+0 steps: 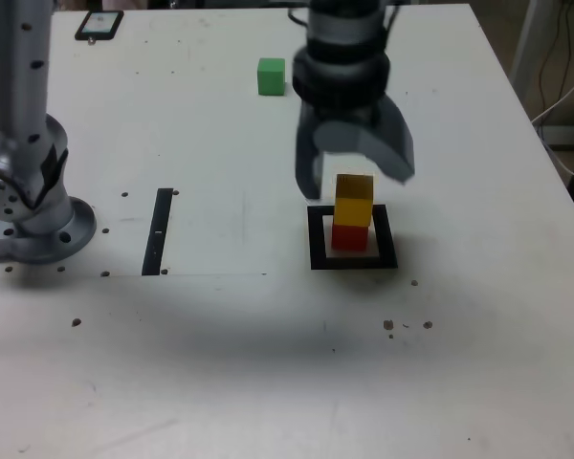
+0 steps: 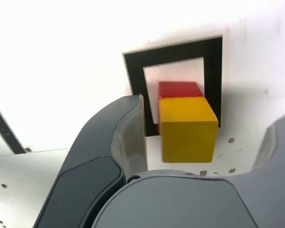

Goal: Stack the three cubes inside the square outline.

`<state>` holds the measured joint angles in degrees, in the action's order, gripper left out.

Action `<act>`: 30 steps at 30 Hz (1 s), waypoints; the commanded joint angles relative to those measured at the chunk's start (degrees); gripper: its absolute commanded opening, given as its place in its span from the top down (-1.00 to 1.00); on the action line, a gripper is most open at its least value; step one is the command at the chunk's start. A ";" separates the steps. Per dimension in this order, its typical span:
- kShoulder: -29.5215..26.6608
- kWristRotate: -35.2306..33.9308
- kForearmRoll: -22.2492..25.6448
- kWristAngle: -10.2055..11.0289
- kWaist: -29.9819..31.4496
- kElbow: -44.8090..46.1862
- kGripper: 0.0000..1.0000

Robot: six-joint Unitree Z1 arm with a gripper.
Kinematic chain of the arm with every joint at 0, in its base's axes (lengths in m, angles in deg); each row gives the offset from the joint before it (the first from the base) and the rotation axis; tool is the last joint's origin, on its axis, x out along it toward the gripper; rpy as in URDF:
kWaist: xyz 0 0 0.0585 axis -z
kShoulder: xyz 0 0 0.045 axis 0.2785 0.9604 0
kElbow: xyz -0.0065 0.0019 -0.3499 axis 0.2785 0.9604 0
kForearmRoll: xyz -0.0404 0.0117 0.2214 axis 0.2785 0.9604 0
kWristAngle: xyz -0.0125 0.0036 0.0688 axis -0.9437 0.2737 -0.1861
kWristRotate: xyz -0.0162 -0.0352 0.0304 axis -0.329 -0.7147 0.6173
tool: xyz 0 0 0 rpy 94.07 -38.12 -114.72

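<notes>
In the exterior view, the yellow cube [image 1: 354, 199] is sitting on top of the red cube [image 1: 350, 235], and the pair is standing inside the square outline [image 1: 316, 239], a little right of the frame's centre. The green cube [image 1: 271, 76] is lying alone on the table in the upper middle of the frame, well apart from the stack. So two of the three cubes are looking placed, and by my reading the green one is what is left to fetch and set on top. The gripper [image 1: 355, 179] is hanging just above and behind the yellow cube with its jaws spread wide, gripping nothing. The white table [image 1: 268, 363] is showing small dark holes and specks, a straight black strip [image 1: 159, 231] left of centre, and a dark phone [image 1: 99, 24] in the upper left corner. The arm's grey base [image 1: 33, 206] is standing at the left edge. Beyond the table's right edge, cables and a strip of floor are showing.

In the wrist view, the yellow cube [image 2: 187, 128] is filling the middle, with the red cube [image 2: 179, 89] peeking out under it inside the square outline [image 2: 180, 50]. The two jaws are standing apart on either side of the yellow cube, not touching it as far as I can tell. The yellow cube is appearing slightly offset from the red one.
</notes>
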<state>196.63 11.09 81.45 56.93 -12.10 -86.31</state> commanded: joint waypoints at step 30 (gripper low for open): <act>14.49 42.93 7.34 9.79 -53.89 -20.15 -0.98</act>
<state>210.28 53.67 88.75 66.71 -65.83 -106.01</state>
